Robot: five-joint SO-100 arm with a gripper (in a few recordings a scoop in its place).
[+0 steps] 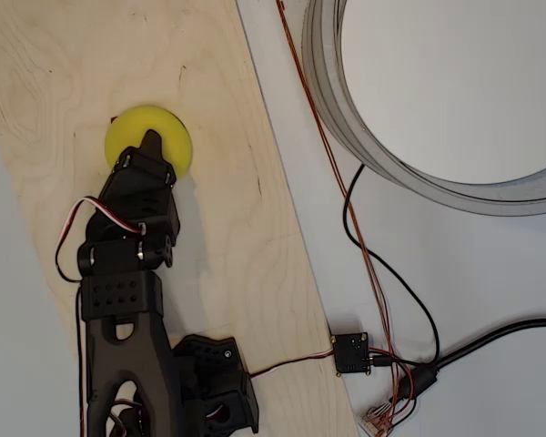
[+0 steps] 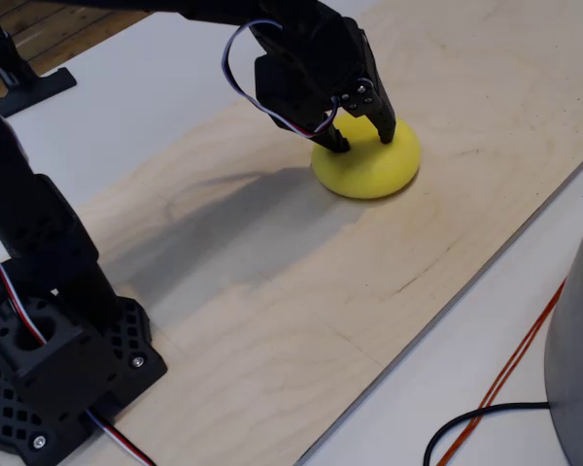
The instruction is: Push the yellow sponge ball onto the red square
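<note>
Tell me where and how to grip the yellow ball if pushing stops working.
Probably across the widest middle of the yellow sponge ball, coming straight down from above. It is plain and round with no handle, and sits on the flat wooden board. The gripper is already over its top, and the foam should give under the fingers.

A pale plywood board (image 1: 227,228) lies slantwise on a white surface (image 1: 491,273). On the board rest the yellow sponge ball (image 1: 177,146), with a sliver of the red square (image 1: 115,119) at its far-left edge in the overhead view, and the arm's black base (image 2: 49,379). Black and orange cables (image 1: 382,282), a small black circuit board (image 1: 350,352) and a large grey ring (image 1: 346,118) lie on the white surface to the right.
</note>
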